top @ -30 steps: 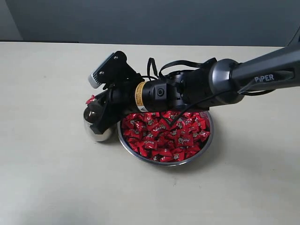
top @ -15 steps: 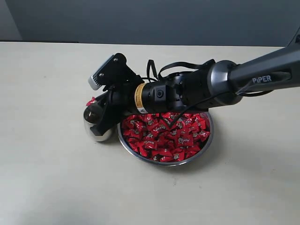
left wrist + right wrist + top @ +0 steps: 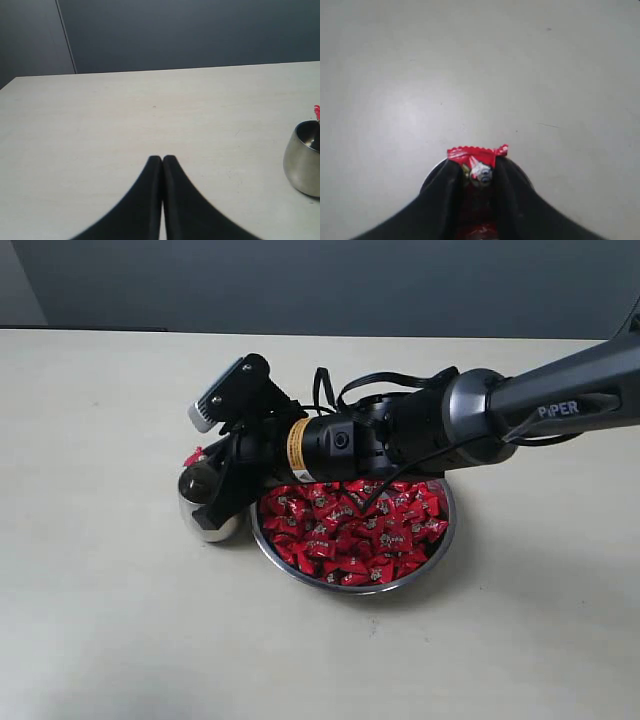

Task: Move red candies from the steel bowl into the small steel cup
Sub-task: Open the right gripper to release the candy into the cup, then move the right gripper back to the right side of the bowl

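Observation:
The steel bowl (image 3: 443,536) sits mid-table, filled with red candies (image 3: 350,532). The small steel cup (image 3: 203,514) stands just left of it and also shows in the left wrist view (image 3: 303,161). My right gripper (image 3: 207,478) reaches across the bowl and hangs right over the cup's mouth. In the right wrist view it (image 3: 478,167) is shut on one red candy (image 3: 476,156), whose crimped wrapper edge sticks out past the fingertips. A bit of that wrapper (image 3: 192,454) peeks out beside the cup. My left gripper (image 3: 162,159) is shut and empty, high over bare table away from the cup.
The right arm's wrist and camera housing (image 3: 222,390) cover the back of the bowl and much of the cup. Bare beige tabletop (image 3: 120,620) surrounds both vessels, with a dark wall behind.
The right gripper has barely shifted over the cup. The red candy stays between its fingers. The left gripper has not moved.

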`<state>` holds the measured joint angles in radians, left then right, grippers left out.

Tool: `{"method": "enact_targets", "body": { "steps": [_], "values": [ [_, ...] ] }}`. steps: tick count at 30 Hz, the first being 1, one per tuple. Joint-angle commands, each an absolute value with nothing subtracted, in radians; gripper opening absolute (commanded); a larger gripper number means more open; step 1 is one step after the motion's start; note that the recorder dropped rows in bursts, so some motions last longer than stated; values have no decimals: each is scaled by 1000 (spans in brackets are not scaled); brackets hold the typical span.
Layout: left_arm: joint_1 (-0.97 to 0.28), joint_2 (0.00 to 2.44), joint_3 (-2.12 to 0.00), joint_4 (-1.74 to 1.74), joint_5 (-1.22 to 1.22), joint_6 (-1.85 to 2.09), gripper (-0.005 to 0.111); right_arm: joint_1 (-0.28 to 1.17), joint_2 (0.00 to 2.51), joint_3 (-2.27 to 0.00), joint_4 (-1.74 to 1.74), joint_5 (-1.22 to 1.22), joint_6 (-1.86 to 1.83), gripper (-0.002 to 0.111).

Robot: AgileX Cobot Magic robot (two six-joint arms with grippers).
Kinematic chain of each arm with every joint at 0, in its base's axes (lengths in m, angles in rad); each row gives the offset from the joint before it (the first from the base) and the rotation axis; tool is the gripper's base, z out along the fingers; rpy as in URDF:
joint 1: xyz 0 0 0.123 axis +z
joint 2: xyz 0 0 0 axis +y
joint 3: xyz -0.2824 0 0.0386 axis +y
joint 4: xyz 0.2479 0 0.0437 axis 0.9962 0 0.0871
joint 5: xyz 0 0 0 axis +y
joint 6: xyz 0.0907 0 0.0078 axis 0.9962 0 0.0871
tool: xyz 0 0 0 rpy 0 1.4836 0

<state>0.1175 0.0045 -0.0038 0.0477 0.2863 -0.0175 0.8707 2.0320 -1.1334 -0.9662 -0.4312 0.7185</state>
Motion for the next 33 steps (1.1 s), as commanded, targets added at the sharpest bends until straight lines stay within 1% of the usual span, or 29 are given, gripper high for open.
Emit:
{"method": "enact_targets", "body": {
  "steps": [1, 2, 7, 14, 15, 16, 17, 18, 23, 26, 30, 33],
  "values": [
    [118, 0, 0, 45, 284, -19, 0, 868, 2031, -1138, -960, -435, 717, 45],
    [118, 0, 0, 45, 284, -19, 0, 868, 2031, -1138, -953, -428, 717, 47],
    [118, 0, 0, 45, 284, -19, 0, 868, 2031, -1138, -952, -419, 717, 41],
    [118, 0, 0, 45, 284, -19, 0, 868, 2031, -1138, -932, -415, 717, 39],
    [118, 0, 0, 45, 284, -19, 0, 868, 2031, -1138, -908, -415, 717, 31],
    [118, 0, 0, 45, 284, -19, 0, 868, 2031, -1138, -885, -412, 717, 19],
    [118, 0, 0, 45, 284, -19, 0, 868, 2031, -1138, -883, -404, 717, 10],
    [118, 0, 0, 45, 284, -19, 0, 868, 2029, -1138, -881, -390, 720, 0],
    [118, 0, 0, 45, 284, -19, 0, 862, 2004, -1125, -816, -353, 733, -1],
    [118, 0, 0, 45, 284, -19, 0, 838, 1969, -1075, -780, -376, 714, -1],
    [118, 0, 0, 45, 284, -19, 0, 770, 1899, -951, -619, -458, 594, -1],
    [118, 0, 0, 45, 284, -19, 0, 725, 1838, -845, -580, -494, 528, -1]
  ]
}}
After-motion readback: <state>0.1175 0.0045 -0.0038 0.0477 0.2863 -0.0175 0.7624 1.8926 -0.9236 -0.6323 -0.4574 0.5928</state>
